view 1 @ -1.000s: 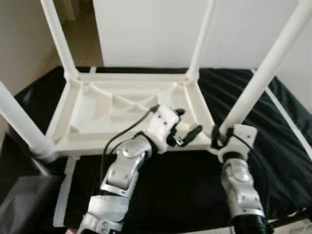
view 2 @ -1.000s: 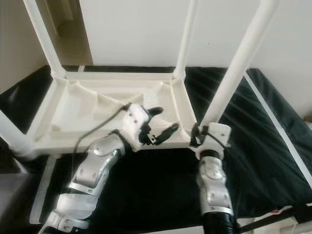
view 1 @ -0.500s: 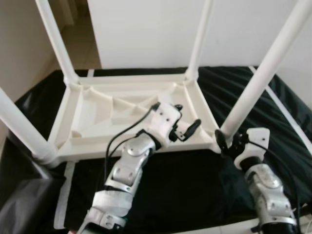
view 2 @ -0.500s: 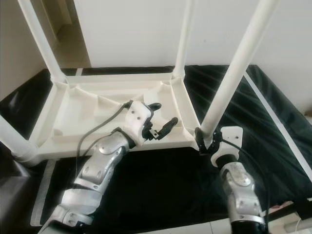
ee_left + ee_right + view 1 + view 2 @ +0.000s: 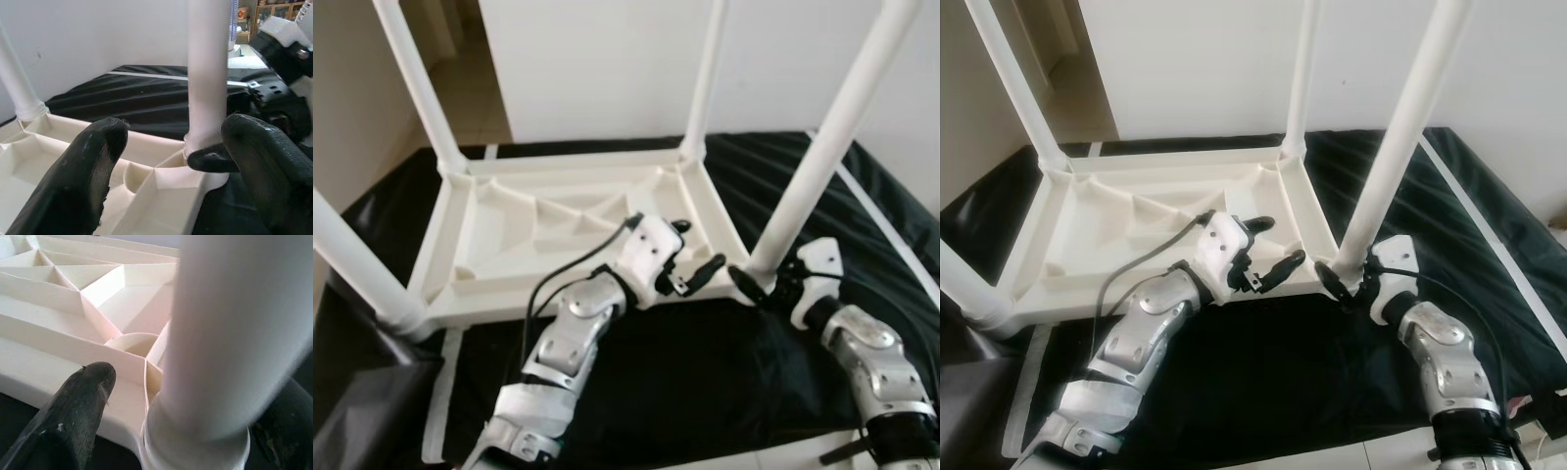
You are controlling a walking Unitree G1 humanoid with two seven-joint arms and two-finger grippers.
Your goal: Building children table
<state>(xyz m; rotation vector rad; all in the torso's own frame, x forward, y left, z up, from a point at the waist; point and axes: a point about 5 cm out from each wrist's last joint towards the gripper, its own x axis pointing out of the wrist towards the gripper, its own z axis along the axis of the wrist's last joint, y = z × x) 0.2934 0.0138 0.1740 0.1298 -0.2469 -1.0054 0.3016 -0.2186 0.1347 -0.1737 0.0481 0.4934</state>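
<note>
White plastic children's table (image 5: 558, 235) lies upside down on a black sheet (image 5: 636, 382), all four legs seated in its corner sockets and pointing up. Right end effector (image 5: 756, 284) sits at the base of the near right leg (image 5: 808, 171), fingers spread either side of the leg's collar, not clamped on it as far as the wrist view shows. A second ago that wrist stood straight below the leg, close up against the socket; now the forearm has swung out to the robot's right and reaches the leg from the side. Could be a re-grip to twist or press the leg home, can't confirm. Left end effector (image 5: 690, 257) hovers open over the near right part of the frame, just beside the same socket, holding nothing; barely moved. Table itself looks unshifted; small scene drift is the head camera. Assembly looks near done; remaining job likely checking this leg and flipping the table.
</note>
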